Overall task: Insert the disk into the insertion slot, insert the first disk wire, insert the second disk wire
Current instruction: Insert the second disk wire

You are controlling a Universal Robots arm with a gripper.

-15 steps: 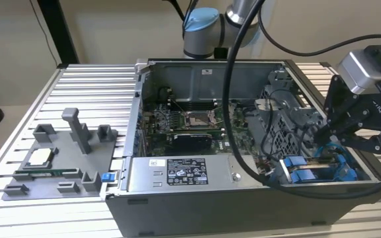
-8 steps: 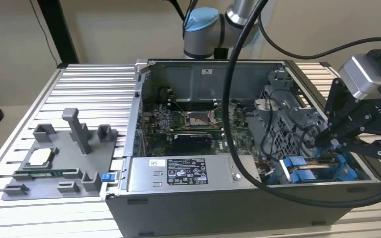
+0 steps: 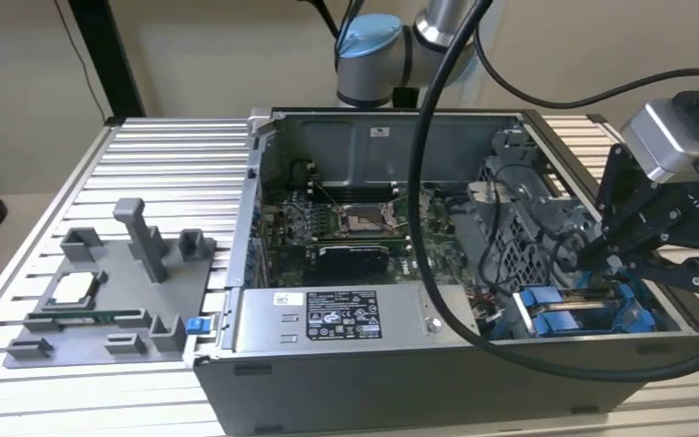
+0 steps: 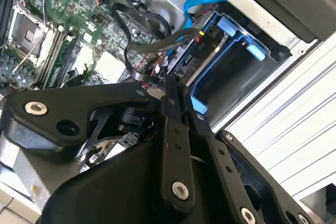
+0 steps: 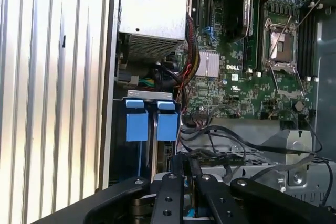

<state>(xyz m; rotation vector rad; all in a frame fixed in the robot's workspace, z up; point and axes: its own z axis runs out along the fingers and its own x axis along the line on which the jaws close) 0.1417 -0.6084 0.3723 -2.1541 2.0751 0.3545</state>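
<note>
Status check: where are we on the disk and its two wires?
Looks done: the disk, with its blue carrier showing, appears seated in the insertion slot. In hand: the pincer is down among the loose cables at the disk's end. Left: both wires, as far as I can tell; I cannot see either plug clearly seated.

blue-framed disk (image 3: 542, 308) sits on edge inside the grey insertion slot (image 3: 623, 320)
</note>
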